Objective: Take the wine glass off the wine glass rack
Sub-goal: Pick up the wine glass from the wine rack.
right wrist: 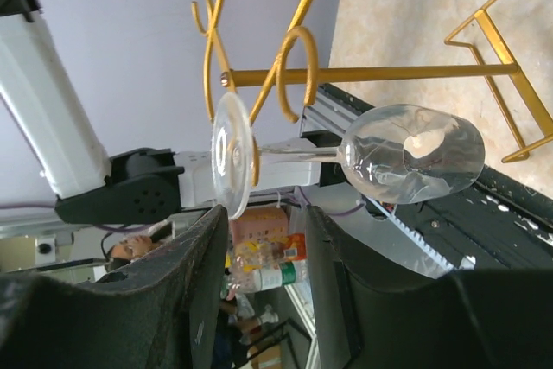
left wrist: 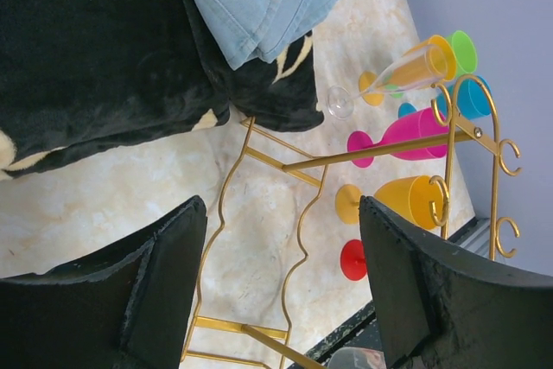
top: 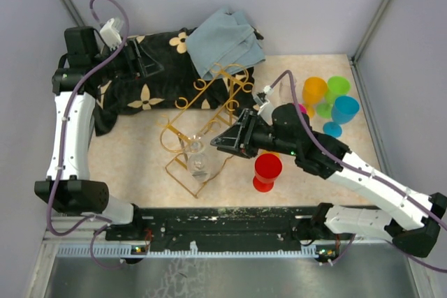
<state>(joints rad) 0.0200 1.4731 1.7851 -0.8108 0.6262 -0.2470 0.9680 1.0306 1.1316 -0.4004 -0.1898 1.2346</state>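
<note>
Right wrist view, print first: past the gap between the fingers stands an orange carton (right wrist: 262,232) with bottles under it (background clutter, beyond the table). Whatever is printed on them is too small and blurred to read.

The clear stemmed wine glass (right wrist: 415,155) fills that same view. It has a round, full bowl with bright reflections, a thin straight stem and a flat disc foot seen almost edge-on. The foot sits against the curled hooks of the gold wire rack with scroll ends (right wrist: 389,73), so the glass hangs from the rack by its foot.

In the top external view the glass hangs bowl-down at the near end of the rack, above the rectangular base, on the beige marbled tabletop (top: 126,151).

The right gripper (right wrist: 265,212) has its fingers apart and clamped on nothing. Their tips are just short of the stem, with the rim of the foot at the mouth of the gap.

The left gripper (left wrist: 281,209) is spread wide and holds nothing, well apart from the glass, off to the left of the rack. It is beside a black plush blanket with cream flowers (top: 140,92) and a folded blue-grey cloth (top: 227,43).

A red plastic goblet (top: 267,170) stands just right of the rack's near end. Orange (top: 314,91), green (top: 339,86) and blue (top: 344,111) goblets stand together farther right.
</note>
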